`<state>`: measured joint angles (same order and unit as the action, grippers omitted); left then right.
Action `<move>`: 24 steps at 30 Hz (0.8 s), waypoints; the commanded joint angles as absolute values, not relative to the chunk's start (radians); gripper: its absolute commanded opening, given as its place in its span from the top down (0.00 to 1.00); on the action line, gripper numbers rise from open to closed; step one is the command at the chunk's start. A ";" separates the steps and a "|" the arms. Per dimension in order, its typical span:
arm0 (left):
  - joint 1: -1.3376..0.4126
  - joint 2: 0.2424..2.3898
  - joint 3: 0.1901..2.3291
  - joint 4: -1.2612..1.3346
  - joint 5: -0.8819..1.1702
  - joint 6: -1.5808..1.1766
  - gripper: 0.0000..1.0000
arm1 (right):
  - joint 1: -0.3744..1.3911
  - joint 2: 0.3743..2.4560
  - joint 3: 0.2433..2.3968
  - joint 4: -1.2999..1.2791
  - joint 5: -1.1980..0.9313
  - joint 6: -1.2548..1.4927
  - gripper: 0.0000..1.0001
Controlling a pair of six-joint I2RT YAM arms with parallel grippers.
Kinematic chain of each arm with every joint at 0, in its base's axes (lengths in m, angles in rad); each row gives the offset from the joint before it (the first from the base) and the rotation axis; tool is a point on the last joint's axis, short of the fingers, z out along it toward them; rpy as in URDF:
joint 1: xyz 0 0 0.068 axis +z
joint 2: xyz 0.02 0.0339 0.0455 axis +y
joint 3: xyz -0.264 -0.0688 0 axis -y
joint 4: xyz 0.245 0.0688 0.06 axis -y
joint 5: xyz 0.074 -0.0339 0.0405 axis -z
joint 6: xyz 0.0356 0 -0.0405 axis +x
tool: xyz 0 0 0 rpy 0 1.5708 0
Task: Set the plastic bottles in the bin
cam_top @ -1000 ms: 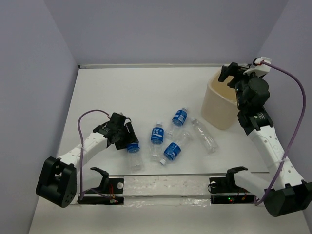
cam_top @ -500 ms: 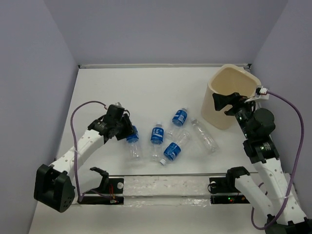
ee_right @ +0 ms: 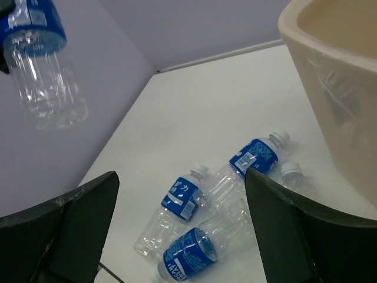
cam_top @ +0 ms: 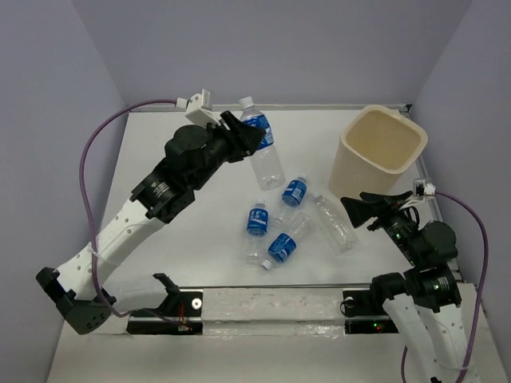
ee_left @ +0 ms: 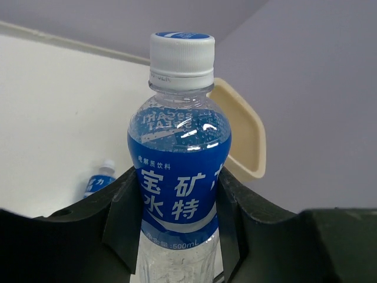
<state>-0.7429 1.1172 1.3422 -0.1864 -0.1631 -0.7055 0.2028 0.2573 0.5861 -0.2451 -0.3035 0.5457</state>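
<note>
My left gripper (cam_top: 254, 136) is shut on a blue-labelled plastic bottle (cam_top: 267, 167) and holds it high over the back middle of the table, left of the bin (cam_top: 351, 155). In the left wrist view the fingers grip the bottle (ee_left: 179, 171) at its label, with the bin's rim (ee_left: 244, 135) beyond it. Three labelled bottles (cam_top: 295, 191) (cam_top: 256, 227) (cam_top: 284, 242) and one unlabelled bottle (cam_top: 335, 222) lie on the table's middle. My right gripper (cam_top: 359, 209) is open and empty, in front of the bin and right of the lying bottles (ee_right: 177, 203).
The cream-beige bin (ee_right: 336, 82) stands at the back right near the right wall. Purple-grey walls close in the white table on three sides. A clear rail with electronics (cam_top: 263, 307) runs along the near edge between the arm bases.
My left arm has lifted the bottle off the front left of the table and carried it up and back towards the bin. My right arm has drawn back from over the bin and come down.
</note>
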 commanded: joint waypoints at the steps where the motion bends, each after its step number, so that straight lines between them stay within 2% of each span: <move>1: -0.853 1.291 1.486 0.104 -0.313 -0.597 0.64 | 0.201 0.190 0.538 -0.331 -0.374 0.560 0.10; 7: -0.882 1.471 1.627 0.359 -0.302 -0.581 0.64 | 0.201 0.158 0.561 -0.460 -0.420 0.531 0.28; 10: -0.893 1.600 1.765 0.405 -0.279 -0.592 0.64 | 0.201 0.127 0.540 -0.511 -0.445 0.551 0.32; 24: -0.934 2.284 2.453 0.474 -0.201 -0.589 0.64 | 0.201 0.118 0.508 -0.517 -0.462 0.563 0.33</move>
<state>-0.9176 2.1960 2.3180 0.3820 -0.2268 -0.6258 0.2028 0.1097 0.5079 -0.5354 -0.4286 0.5655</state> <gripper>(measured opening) 0.543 0.674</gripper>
